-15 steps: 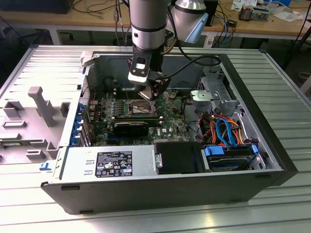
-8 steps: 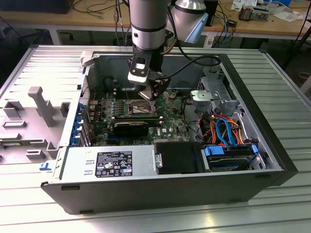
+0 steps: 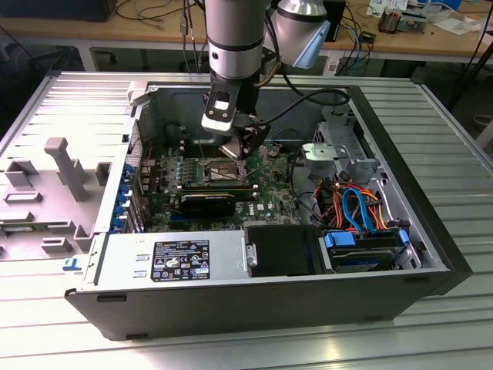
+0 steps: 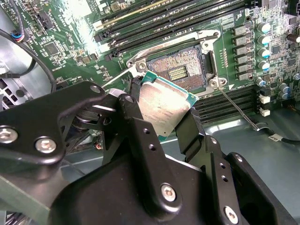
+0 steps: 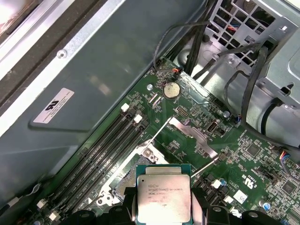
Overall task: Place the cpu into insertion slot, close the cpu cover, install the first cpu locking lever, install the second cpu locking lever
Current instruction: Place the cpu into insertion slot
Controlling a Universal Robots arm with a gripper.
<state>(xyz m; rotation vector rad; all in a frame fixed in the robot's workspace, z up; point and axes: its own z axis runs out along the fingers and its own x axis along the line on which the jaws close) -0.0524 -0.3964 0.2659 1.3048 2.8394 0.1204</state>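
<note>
My gripper [image 4: 164, 111] is shut on the cpu [image 4: 163, 104], a flat square chip with a silvery top, one black finger [image 4: 135, 96] on each of two opposite edges. The chip hangs tilted just above and beside the insertion slot [image 4: 180, 72], a dark square socket with a silver rim on the green motherboard [image 4: 61, 37]. In the first wrist view the cpu [image 5: 163, 199] sits between the fingers, and the cpu cover [image 5: 188, 130] stands swung open beyond the socket. A thin locking lever [image 4: 240, 110] sticks out loose beside the slot. In the exterior view the gripper [image 3: 240, 148] hovers over the board.
Black memory slots [image 4: 178, 21] run along one side of the socket. The open computer case [image 3: 431, 231] holds a power supply [image 3: 173, 258], a drive cage [image 3: 339, 150] and orange and blue cables [image 3: 358, 204]. A grey fixture with raised blocks lies at the exterior view's left.
</note>
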